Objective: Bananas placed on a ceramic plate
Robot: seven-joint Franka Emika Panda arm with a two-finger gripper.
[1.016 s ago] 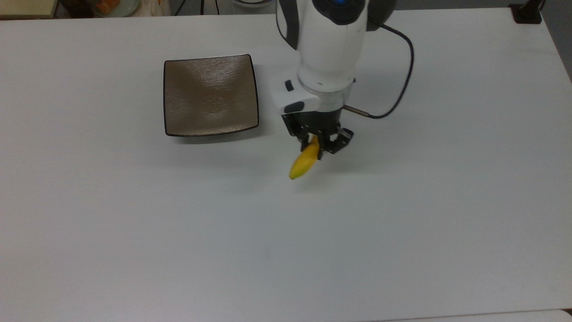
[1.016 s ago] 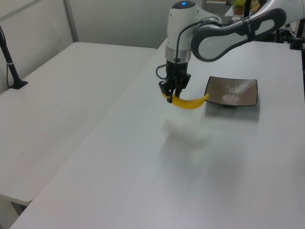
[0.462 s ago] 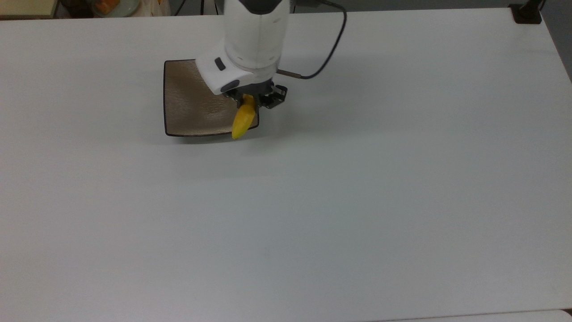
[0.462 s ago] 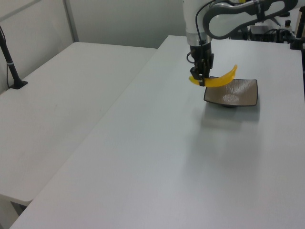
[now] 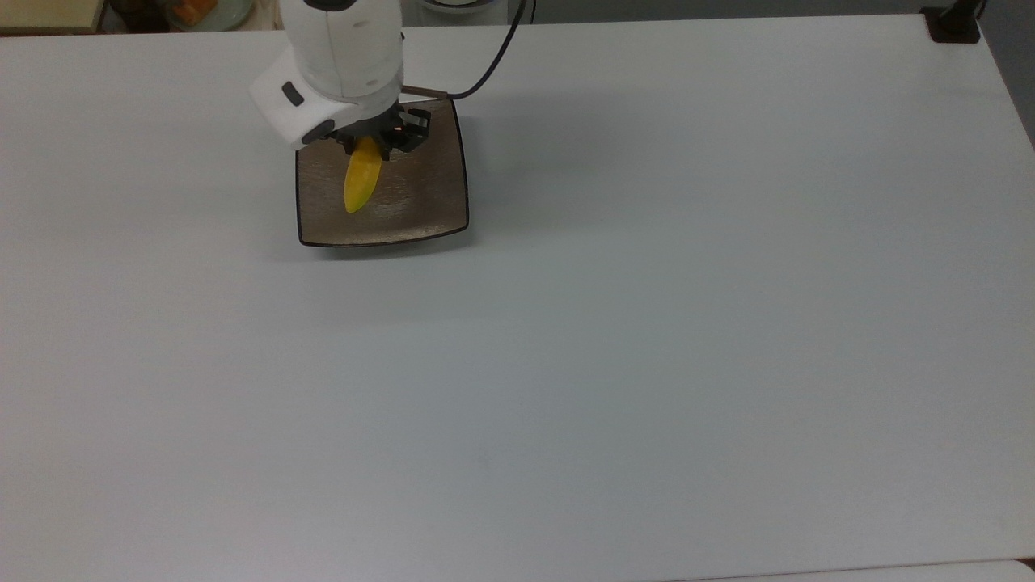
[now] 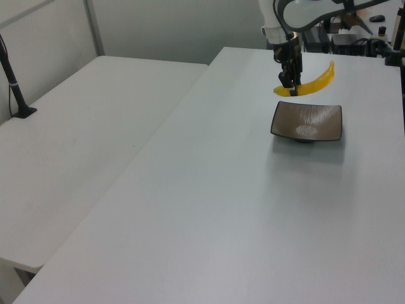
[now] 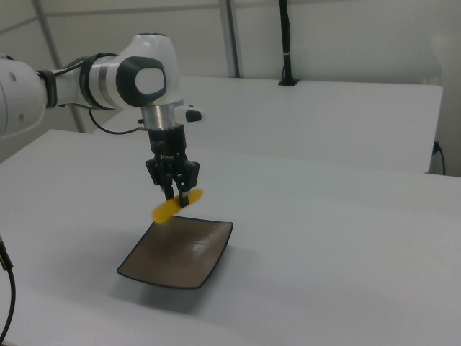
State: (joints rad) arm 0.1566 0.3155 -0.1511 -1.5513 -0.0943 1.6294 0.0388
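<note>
Hand (image 7: 177,196) clamped on banana (image 5: 361,182) near tip end, holding it clear above ceramic plate (image 5: 420,202). Long axis roughly level, free end over plate middle. Drop looks straight down.

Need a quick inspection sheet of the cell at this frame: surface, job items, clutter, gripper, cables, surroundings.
Surface: white table, bare apart from the plate.
Job's things: banana held in the air above the ceramic plate, not touching it; the plate lies flat on the table.
Clutter: nothing seen on the table.
Grippers: gripper shut on the banana near one end, over the plate.
Cables: black cable running from the wrist off the top view's upper edge.
Surroundings: second white table alongside, with a black post on it; assorted items past the table's far edge, too cropped to identify.
</note>
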